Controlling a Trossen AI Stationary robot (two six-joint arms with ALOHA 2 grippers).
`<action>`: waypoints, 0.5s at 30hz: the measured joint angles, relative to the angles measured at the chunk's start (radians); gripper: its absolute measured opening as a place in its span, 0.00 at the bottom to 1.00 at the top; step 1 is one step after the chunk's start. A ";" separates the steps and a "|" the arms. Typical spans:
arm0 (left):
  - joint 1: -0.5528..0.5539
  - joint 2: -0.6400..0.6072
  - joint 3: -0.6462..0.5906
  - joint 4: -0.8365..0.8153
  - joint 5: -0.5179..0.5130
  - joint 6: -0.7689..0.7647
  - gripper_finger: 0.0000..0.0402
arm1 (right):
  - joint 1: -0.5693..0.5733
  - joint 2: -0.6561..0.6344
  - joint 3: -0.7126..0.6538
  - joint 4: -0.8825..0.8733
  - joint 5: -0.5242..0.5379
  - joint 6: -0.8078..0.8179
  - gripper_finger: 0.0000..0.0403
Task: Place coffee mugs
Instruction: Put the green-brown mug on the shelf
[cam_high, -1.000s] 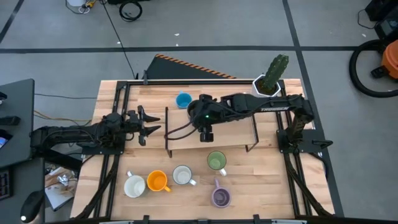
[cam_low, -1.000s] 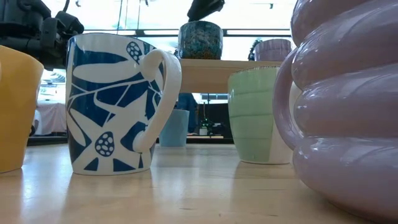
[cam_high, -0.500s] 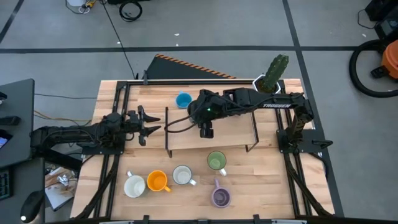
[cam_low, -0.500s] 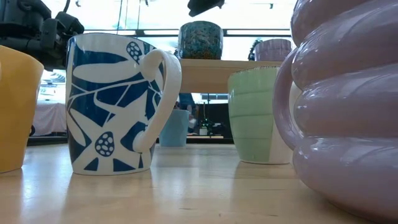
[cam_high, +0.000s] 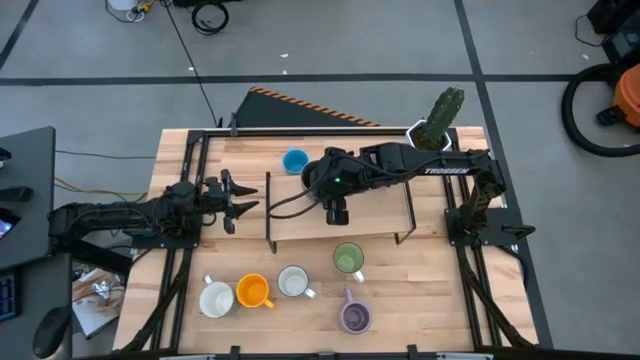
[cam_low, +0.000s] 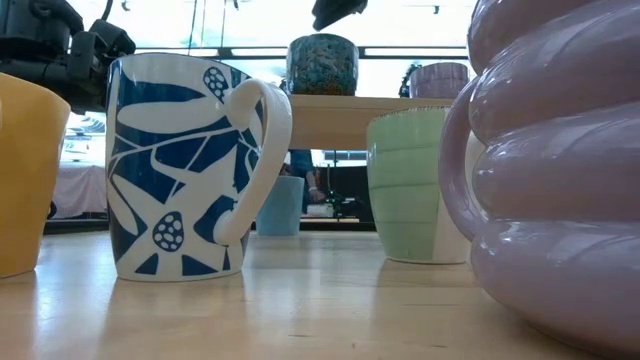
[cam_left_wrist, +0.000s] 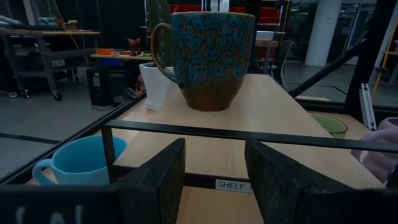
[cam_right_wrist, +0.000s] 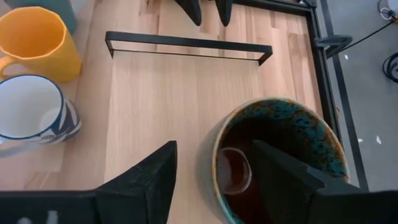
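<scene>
**A:** Start at the right gripper (cam_right_wrist: 212, 149). What is it doing?

**B:** Its fingers are spread and it holds nothing. The wrist view looks down past them into the speckled teal mug (cam_right_wrist: 280, 155), which stands upright on the shelf (cam_high: 370, 225), near its middle.

**A:** What changed?

**B:** A second ago the gripper sat lower, close over the mug's rim. In the low view it has now lifted clear, with a gap above the mug. I'd judge this mug placed and let go.

**A:** And the left gripper (cam_high: 245, 207)?

**B:** It waits off the shelf's left end, fingers apart and empty, facing the mug.

**A:** What's left to place?

**B:** Five mugs stand between the shelf and the bench's edge opposite the cactus pot (cam_high: 430, 135): white (cam_high: 216, 299), orange (cam_high: 252, 291), blue-patterned (cam_high: 293, 282), green (cam_high: 348, 259) and purple (cam_high: 355, 318). A light blue mug (cam_high: 295, 161) stands behind the shelf.

**A:** Do the views differ?

**B:** From above, the arm hides the teal mug. The low view also shows the cactus pot beyond the shelf.
</scene>
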 joint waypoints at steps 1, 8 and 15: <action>0.000 0.000 0.000 0.000 0.000 -0.001 0.43 | -0.001 0.000 0.000 0.000 0.000 -0.003 0.55; 0.000 0.000 0.000 0.000 0.000 -0.005 0.43 | -0.001 0.000 0.000 0.022 0.011 -0.039 0.65; 0.000 0.000 0.000 0.000 0.000 -0.001 0.43 | -0.008 0.000 0.000 0.026 0.011 -0.042 0.67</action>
